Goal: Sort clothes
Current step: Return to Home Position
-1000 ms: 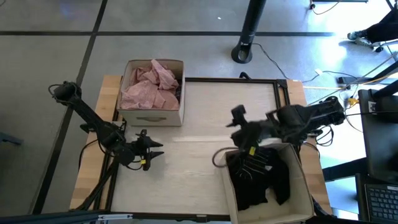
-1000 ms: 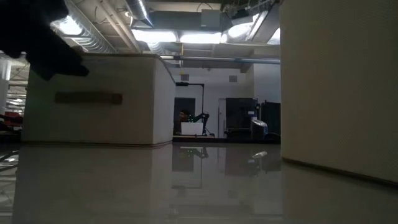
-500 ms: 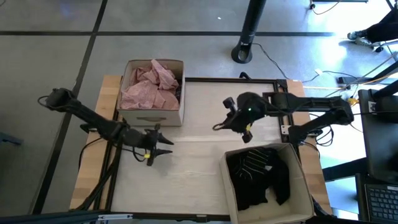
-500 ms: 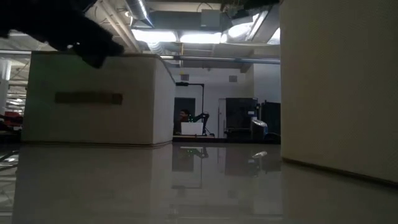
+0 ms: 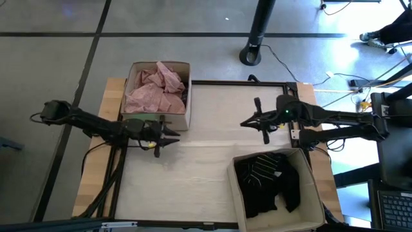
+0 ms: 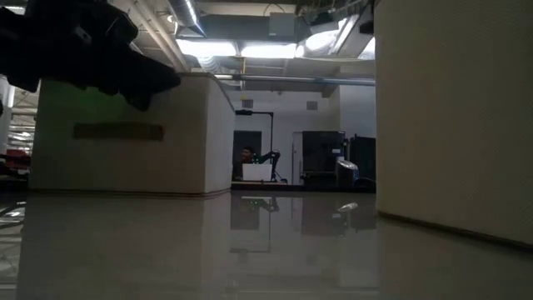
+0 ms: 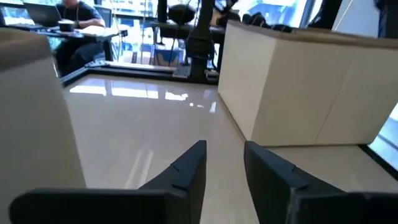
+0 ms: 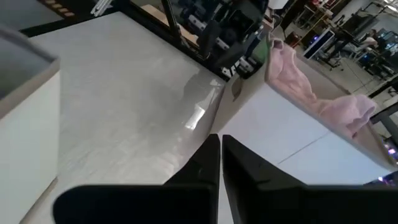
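The garments [image 5: 154, 90] heaped in one cream box [image 5: 156, 120] are plain pale pink. The garment [image 5: 265, 180] in the other cream box [image 5: 315, 201] is black with thin white stripes. The tabletop [image 5: 206, 167] is pale whitish wood grain, edged by a dark frame [image 5: 238, 82].

Left arm [image 5: 96, 125]: dark slender links, loose black cable, yellow tag beside left tool [image 5: 172, 137].
Right arm [image 5: 335, 118]: dark links, green wrist light.
Fingers [image 7: 186, 168]: matt black, tapered wedges.

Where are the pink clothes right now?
In the high view, the pink clothes fill the box on the left of the table, beside the left gripper.
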### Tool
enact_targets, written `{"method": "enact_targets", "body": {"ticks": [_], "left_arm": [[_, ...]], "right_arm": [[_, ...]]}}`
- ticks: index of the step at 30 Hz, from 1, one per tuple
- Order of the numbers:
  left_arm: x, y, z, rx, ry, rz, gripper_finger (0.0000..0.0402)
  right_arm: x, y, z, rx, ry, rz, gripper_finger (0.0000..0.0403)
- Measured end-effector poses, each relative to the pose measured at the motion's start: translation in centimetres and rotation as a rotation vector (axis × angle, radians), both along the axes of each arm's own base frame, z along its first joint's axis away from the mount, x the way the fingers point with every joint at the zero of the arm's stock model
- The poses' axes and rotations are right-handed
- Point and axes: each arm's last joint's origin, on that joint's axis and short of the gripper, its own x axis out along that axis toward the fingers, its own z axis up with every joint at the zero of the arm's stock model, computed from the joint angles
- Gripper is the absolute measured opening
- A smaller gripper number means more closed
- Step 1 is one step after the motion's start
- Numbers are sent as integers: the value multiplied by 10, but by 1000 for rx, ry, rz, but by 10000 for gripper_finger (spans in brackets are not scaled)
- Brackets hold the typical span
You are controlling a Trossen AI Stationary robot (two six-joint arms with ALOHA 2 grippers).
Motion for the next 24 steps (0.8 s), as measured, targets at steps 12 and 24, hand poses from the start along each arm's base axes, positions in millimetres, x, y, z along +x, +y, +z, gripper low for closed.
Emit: {"method": "enact_targets", "body": {"ticks": [12, 24], "left_arm": [[-21, 3, 14, -55, -52, 32, 58], [-39, 6, 19, -48, -55, 93, 40]], "right_arm": [[-52, -6, -42, 12, -120, -92, 21], [-91, -9, -73, 98, -208, -140, 21]]}}
